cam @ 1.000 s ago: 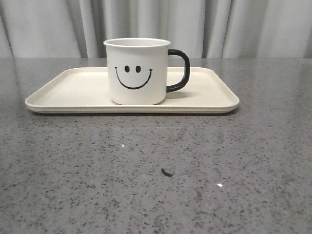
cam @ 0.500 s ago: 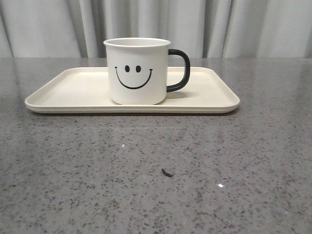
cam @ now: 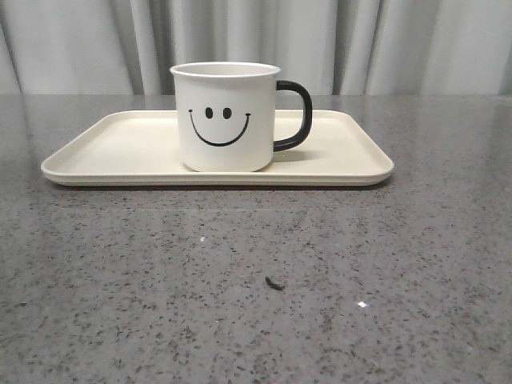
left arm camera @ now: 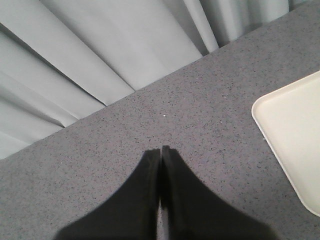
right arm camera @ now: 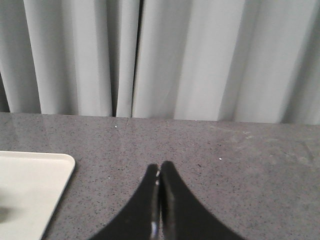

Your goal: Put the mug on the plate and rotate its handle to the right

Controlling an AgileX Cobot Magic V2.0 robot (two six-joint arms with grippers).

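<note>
Front view – dark speck (cam: 274,282) on table (cam: 416,264), well before plate (cam: 120,152).

The mug (cam: 225,117) is cream-white and cylindrical, with a black smiley face printed on the side that faces the front camera. It stands upright on the plate (cam: 104,156), about at the plate's middle from left to right and toward its front edge. The handle (cam: 294,115) is a glossy black C-shaped loop, and it points to the right. The plate is a large flat cream rectangular tray with rounded corners and a low raised rim, much wider than the mug. It lies flat on the grey speckled surface (cam: 256,280), its long side across the front view.
</note>
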